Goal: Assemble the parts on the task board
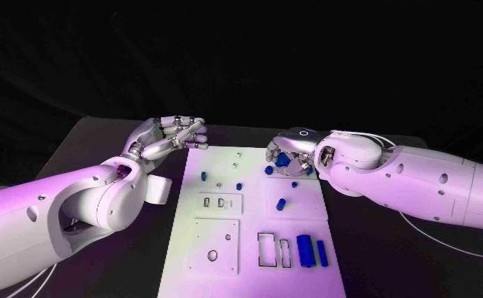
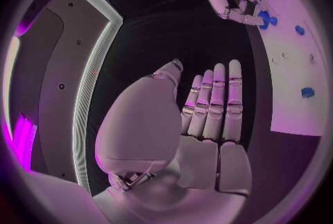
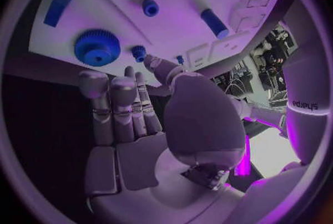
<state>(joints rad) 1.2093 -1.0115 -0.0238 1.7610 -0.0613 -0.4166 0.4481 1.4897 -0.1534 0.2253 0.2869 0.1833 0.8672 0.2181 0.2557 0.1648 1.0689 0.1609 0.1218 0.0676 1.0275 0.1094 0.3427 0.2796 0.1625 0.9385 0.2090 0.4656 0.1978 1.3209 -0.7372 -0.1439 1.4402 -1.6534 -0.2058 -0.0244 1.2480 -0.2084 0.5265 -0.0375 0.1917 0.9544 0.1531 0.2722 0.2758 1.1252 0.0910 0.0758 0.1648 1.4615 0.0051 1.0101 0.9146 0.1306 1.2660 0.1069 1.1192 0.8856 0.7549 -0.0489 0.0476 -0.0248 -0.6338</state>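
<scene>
Reaching my right hand (image 3: 132,124) toward the blue gear (image 3: 94,49) on the board (image 1: 216,242), just past its spread, empty fingers (left hand (image 1: 166,139) idle, fingers extended); next, I'd close around it.

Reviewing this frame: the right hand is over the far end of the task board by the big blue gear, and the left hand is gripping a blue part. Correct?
Not quite. The left hand holds nothing; the left wrist view shows its fingers straight and apart, off the task board. The right hand is by the blue gear.
</scene>
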